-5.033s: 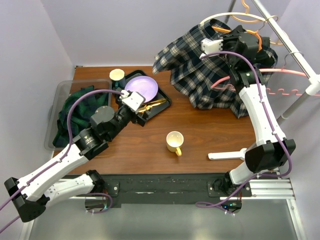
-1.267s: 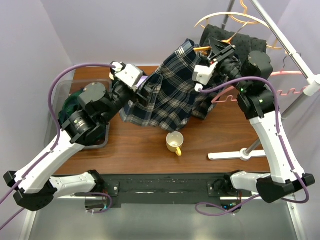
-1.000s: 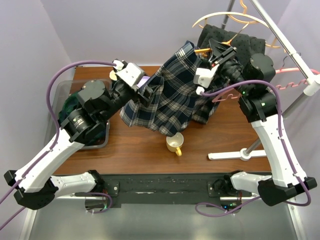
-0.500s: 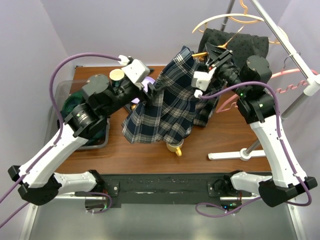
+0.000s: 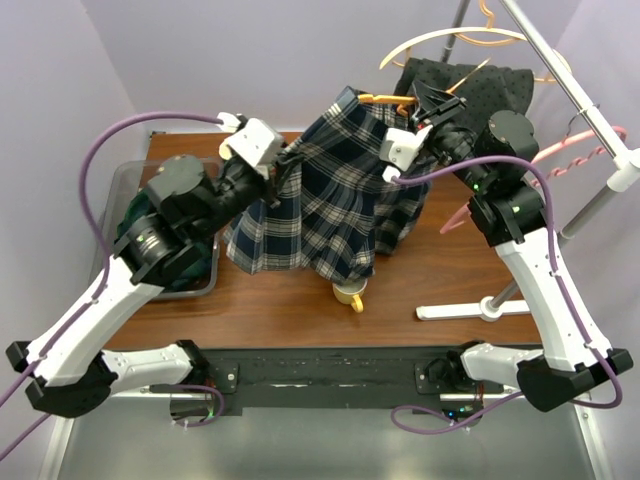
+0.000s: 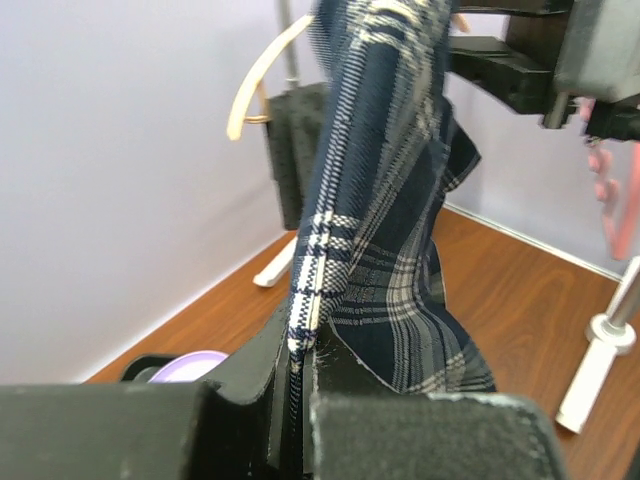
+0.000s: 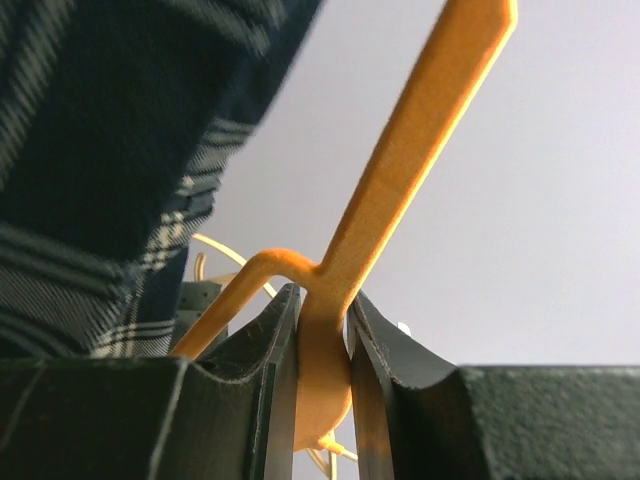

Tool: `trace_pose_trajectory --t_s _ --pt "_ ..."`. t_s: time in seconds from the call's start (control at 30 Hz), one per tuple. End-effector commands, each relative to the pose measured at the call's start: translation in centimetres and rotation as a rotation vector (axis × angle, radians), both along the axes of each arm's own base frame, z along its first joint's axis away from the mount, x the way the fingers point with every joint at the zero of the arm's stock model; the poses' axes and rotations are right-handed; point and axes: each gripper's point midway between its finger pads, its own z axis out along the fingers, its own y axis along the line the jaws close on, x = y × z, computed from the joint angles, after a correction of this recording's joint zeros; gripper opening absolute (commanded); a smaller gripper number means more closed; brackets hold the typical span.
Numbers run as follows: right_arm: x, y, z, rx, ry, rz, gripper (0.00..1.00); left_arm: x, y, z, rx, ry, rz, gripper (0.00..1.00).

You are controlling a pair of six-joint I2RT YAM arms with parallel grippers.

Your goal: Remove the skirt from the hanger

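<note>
A yellow mug (image 5: pixel 350 293) stands on the worktop (image 5: pixel 450 275) nearest the arm bases, half hidden under the hem of the plaid skirt (image 5: pixel 320 205). The skirt hangs in the air above the worktop, spread between the two arms.

On its left side, the left fingers (image 6: pixel 255 378) are pressed together on a thin fold of the skirt's edge, and the cloth rises out of the pinch. Farther back and higher, the right fingers (image 7: pixel 272 345) are clamped on the neck of the orange hanger (image 7: pixel 400 170), which carries the skirt's top. How the waistband is fastened to the hanger cannot be made out.

Behind both arms a clothes rail (image 5: pixel 572 72) holds more hangers and a dark dotted garment (image 5: pixel 480 85).

The skirt looks light, limp woven cloth that drapes and folds. It will probably answer only to a pull, never a push, and most of a tug at a low edge would likely go into taking up slack. A hold nearer the waistband, close beside the hanger, should carry the pull straight to the fastening. A single thin layer may also creep out of the pinch, so a doubled fold seems safer. The hanger is stiff, narrow plastic and could twist in its grip. The loose hem could catch the mug.
</note>
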Motion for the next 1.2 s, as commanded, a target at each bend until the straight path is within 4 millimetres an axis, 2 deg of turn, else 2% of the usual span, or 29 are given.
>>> trace_pose_trajectory --t_s 0.0,0.1,0.13,0.23,0.37,0.47,0.53,0.63,0.7,0.93,1.03,1.07,1.13,1.17 --pt "-1.3 -2.4 6.3 0.167 -0.164 -0.069 0.00 -0.8 5.1 3.9 -0.094 -0.090 0.167 0.00" --pt "-2.0 -2.4 7.7 0.249 -0.169 -0.041 0.00 -0.9 6.1 4.2 -0.106 -0.104 0.197 0.00" --pt "-2.5 -2.6 8.7 0.304 -0.184 -0.026 0.00 -1.0 6.2 4.2 -0.107 -0.108 0.196 0.00" --pt "-3.4 -2.7 10.1 0.393 -0.188 0.015 0.00 -0.8 6.4 4.4 -0.114 -0.122 0.215 0.00" --pt "-4.0 -2.8 10.8 0.474 -0.175 0.041 0.00 -0.2 7.0 5.5 -0.140 -0.155 0.268 0.00" --pt "-3.9 -3.0 10.6 0.494 -0.161 0.034 0.00 0.6 8.5 6.4 -0.159 -0.183 0.361 0.00" --pt "-3.9 -3.4 10.8 0.530 -0.156 0.025 0.00 1.2 10.2 7.0 -0.165 -0.201 0.464 0.00" --pt "-4.0 -3.2 11.3 0.577 -0.146 0.050 0.00 1.3 11.5 8.6 -0.167 -0.259 0.532 0.00" --pt "-4.0 -2.9 11.7 0.630 -0.131 0.089 0.00 1.4 12.1 10.5 -0.199 -0.316 0.575 0.00" --pt "-6.6 -2.2 14.8 0.884 -0.054 0.281 0.00 2.1 13.2 15.4 -0.262 -0.422 0.685 0.00" --pt "-7.3 -2.9 16.3 1.016 -0.022 0.315 0.00 2.1 13.8 17.2 -0.282 -0.463 0.737 0.00" --pt "-7.8 -3.8 17.4 1.068 -0.035 0.310 0.00 2.5 13.5 17.4 -0.278 -0.470 0.743 0.00" --pt "-7.5 -3.5 17.4 1.116 0.025 0.324 0.00 2.2 14.0 18.6 -0.286 -0.492 0.758 0.00" --pt "-8.1 -3.6 18.1 1.132 0.027 0.343 0.00 2.4 13.8 18.8 -0.289 -0.498 0.761 0.00"
